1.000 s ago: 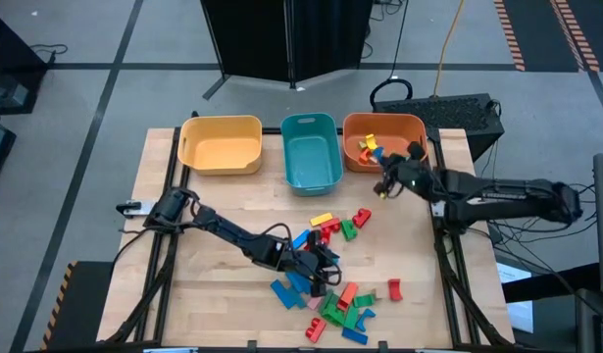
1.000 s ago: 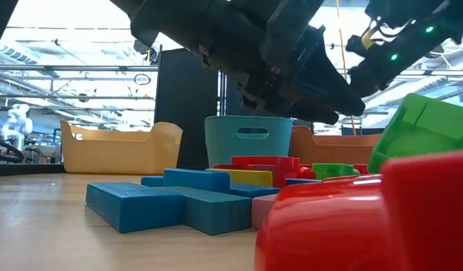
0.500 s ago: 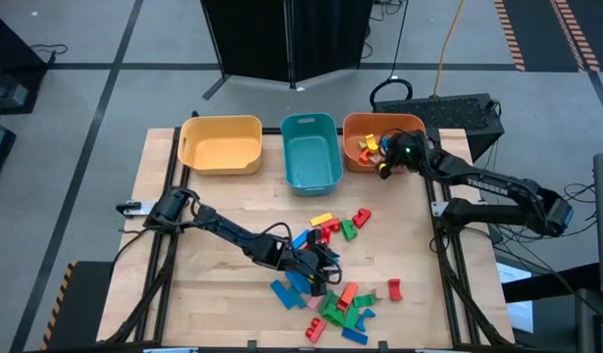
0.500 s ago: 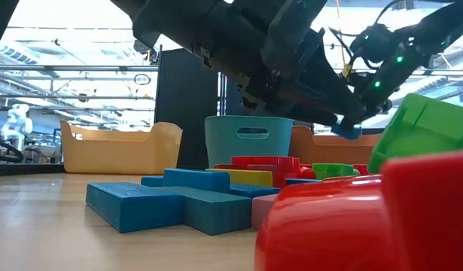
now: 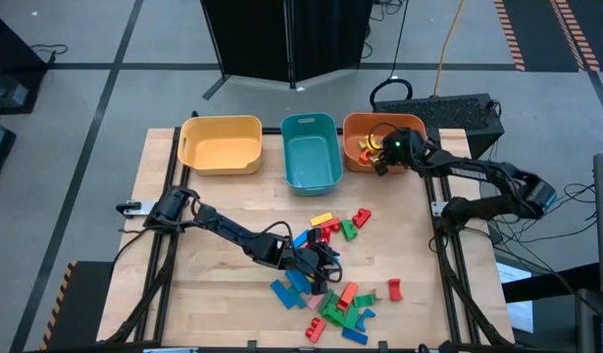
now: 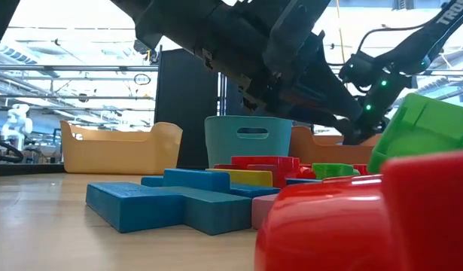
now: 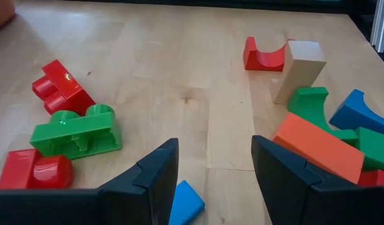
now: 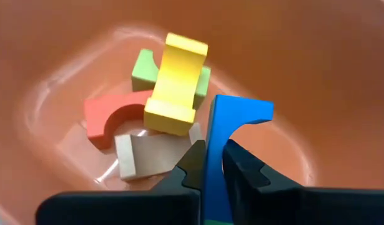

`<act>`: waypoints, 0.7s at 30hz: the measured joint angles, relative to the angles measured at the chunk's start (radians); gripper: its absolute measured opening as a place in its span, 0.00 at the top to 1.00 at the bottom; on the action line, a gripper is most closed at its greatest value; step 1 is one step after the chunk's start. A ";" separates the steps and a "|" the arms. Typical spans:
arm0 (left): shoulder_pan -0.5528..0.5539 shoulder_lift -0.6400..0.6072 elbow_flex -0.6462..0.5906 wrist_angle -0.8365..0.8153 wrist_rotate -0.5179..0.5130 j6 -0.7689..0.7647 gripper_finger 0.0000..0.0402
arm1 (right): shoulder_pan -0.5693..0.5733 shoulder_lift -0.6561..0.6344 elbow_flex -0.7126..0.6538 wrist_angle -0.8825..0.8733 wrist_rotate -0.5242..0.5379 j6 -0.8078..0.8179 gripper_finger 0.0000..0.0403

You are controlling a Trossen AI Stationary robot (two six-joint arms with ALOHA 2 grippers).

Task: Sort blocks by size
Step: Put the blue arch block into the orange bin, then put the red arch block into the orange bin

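Fingers [image 8: 195,165] of the right gripper [image 8: 207,169], dark and matte, are clamped on a blue arch block [image 8: 232,134] with a smooth curved cut-out, above the glossy orange bin [image 8: 316,69]. Inside that bin lie a yellow block [image 8: 175,84], a pale green piece [image 8: 142,69], an orange arch [image 8: 110,115] and a beige piece [image 8: 142,156].

From the left wrist, the left gripper [image 7: 213,172] holds its fingers [image 7: 157,172] apart over the wooden bench [image 7: 179,56], gripping nothing. Around them lie a green studded brick [image 7: 79,131], red bricks [image 7: 60,87], a red arch [image 7: 266,55] and a beige bar [image 7: 298,69].

From above, the remaining blocks [image 5: 330,284] lie scattered near the bench's front, beside the left gripper [image 5: 321,270]. The yellow bin [image 5: 221,144] and teal bin [image 5: 311,152] stand at the back.
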 joint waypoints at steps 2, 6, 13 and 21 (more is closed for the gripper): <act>0.000 0.000 0.000 0.000 0.000 0.000 0.52 | -0.004 0.014 0.000 0.001 0.000 0.000 0.92; 0.000 0.000 0.000 0.000 0.000 -0.001 0.52 | -0.010 0.033 0.000 0.020 0.000 0.025 0.88; 0.000 0.000 0.000 0.000 0.000 -0.008 0.52 | -0.012 0.037 0.000 0.060 0.000 0.036 0.82; 0.000 0.000 0.000 0.001 0.012 -0.009 0.52 | -0.012 0.037 0.000 0.083 0.003 0.067 0.74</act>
